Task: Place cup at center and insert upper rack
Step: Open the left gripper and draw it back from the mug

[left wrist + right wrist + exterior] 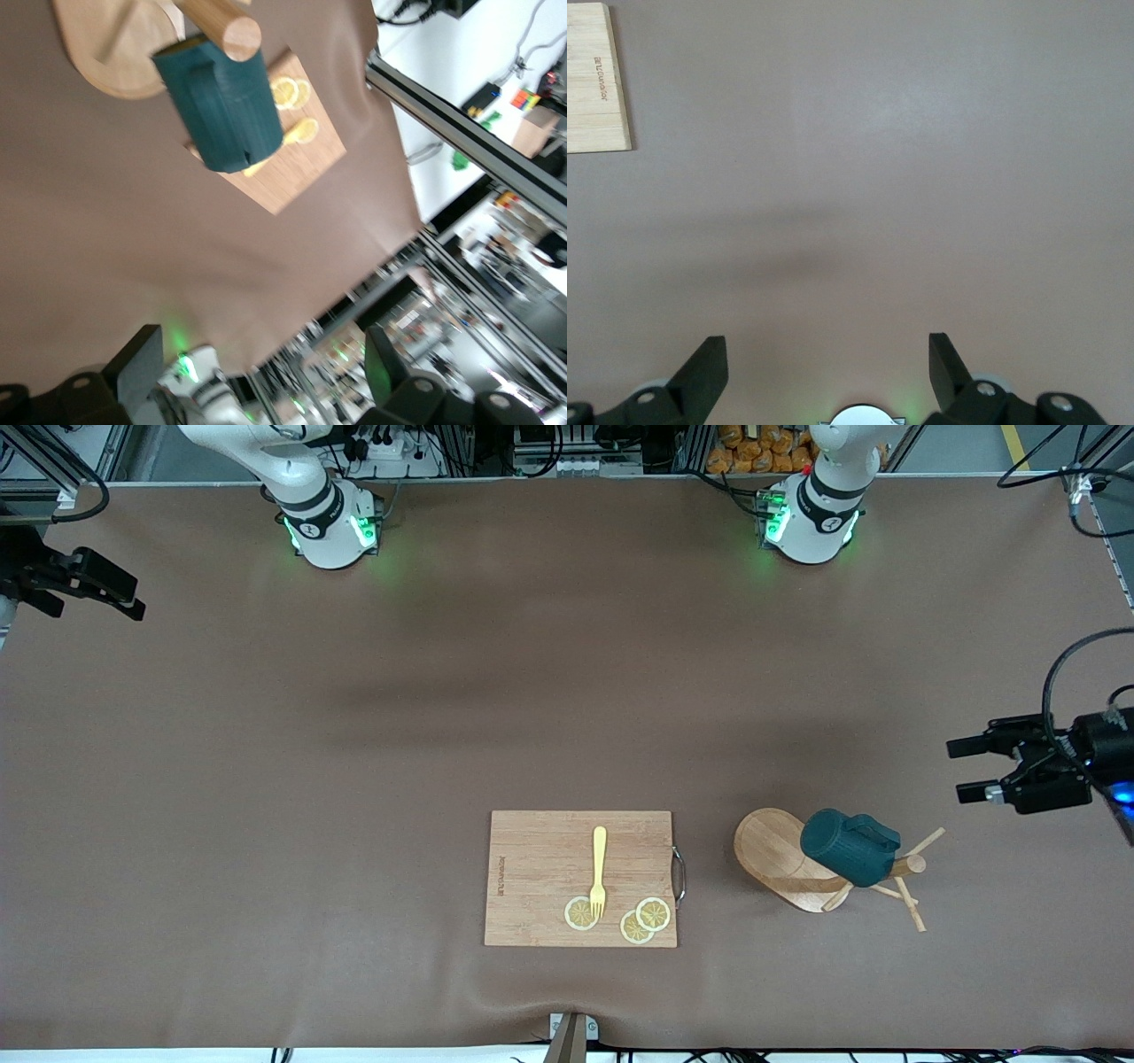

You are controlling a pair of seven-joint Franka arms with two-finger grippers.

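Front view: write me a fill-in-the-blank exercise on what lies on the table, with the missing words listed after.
1. The dark teal-green mug hangs on the light wooden mug ____.
2. On the rectangular wooden cutting board a yellow ____ lies beside round lemon slices.
3. The open left gripper hovers toward its own arm's table end; the right gripper is ____ too.

Missing words: tree; fork; open

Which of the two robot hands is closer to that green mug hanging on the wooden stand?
The left hand. It hangs open just past the mug at its own arm's end of the table. The right hand, also open, waits at the other end, with the cutting board in between.
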